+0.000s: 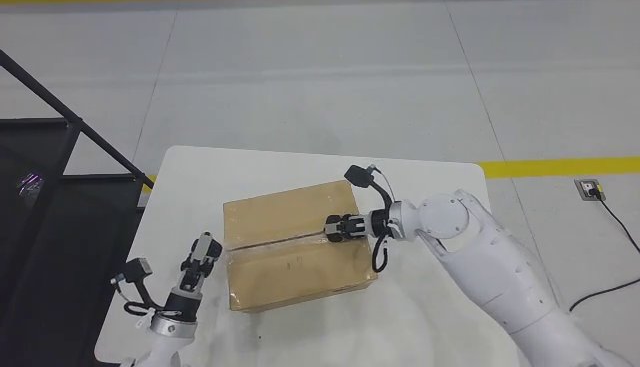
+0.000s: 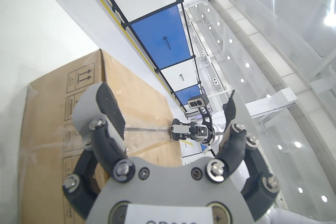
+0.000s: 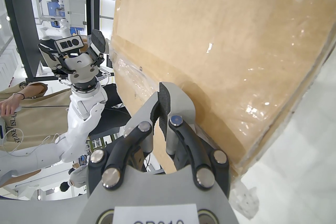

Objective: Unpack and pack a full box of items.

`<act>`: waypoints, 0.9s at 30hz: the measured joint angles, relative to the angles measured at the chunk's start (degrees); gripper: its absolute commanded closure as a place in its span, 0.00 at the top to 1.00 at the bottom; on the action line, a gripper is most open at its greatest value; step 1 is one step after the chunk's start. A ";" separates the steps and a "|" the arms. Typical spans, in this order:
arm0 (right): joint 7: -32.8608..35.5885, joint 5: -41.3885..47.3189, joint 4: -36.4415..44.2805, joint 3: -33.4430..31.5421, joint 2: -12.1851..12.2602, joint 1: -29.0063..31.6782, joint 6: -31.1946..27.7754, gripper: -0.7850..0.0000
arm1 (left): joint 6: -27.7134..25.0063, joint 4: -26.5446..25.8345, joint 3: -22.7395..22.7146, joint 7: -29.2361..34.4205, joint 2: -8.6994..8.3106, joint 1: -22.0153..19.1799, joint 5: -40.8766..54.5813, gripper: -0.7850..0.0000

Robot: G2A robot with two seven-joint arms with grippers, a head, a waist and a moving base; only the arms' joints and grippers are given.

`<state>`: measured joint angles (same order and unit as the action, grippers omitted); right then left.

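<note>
As I look along the right wrist view, my right gripper (image 3: 160,107) has its two black ribbed pads pressed flat against each other. The fingertips lie close against the top face of the brown cardboard box (image 3: 223,38), right by the flap seam. From the top view, that right gripper (image 1: 336,228) sits over the seam toward the box's right-hand end. The left wrist view shows the same right gripper (image 2: 181,131) at the far end of that seam.

My left gripper (image 2: 168,93) stands with its fingers spread wide apart. One finger (image 2: 110,107) shows in front of the box's printed end wall, though I cannot tell whether it touches the cardboard. In the top view the left gripper (image 1: 205,254) is just beside the box's left end, near where the seam runs out.

The brown cardboard box (image 1: 290,267) is closed, flaps down, and rests flat around the middle of the white round-cornered table (image 1: 300,167). A strip of clear glossy tape (image 1: 270,239) runs along the seam, wrinkled, and I see the clear glossy tape (image 3: 131,72) carry over the edge at the left gripper's end. A crumpled scrap of clear film (image 3: 245,198) sticks out at the box corner nearest my right gripper.

Past the table lies grey floor with a yellow floor line (image 1: 560,167).
</note>
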<state>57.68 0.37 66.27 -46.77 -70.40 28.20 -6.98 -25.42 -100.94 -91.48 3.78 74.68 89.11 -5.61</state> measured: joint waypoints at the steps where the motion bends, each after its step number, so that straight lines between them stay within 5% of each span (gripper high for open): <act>1: -0.49 -0.22 -0.17 0.04 -0.07 0.00 0.30 0.00 | 0.04 0.16 -0.25 -0.15 -0.01 0.05 0.13 1.00; 16: -1.53 -1.01 1.58 2.12 -1.49 -0.17 2.36 0.00 | 0.76 4.27 -1.33 -0.85 -0.03 -0.34 1.18 1.00; 27: -4.93 -1.05 -1.06 8.57 -5.55 -4.16 5.57 0.00 | -0.40 5.31 0.87 0.62 0.11 -0.98 1.14 1.00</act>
<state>52.74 -0.68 65.21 -38.20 -75.95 24.04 -1.40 -25.82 -95.62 -90.61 4.40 74.79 88.13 -4.47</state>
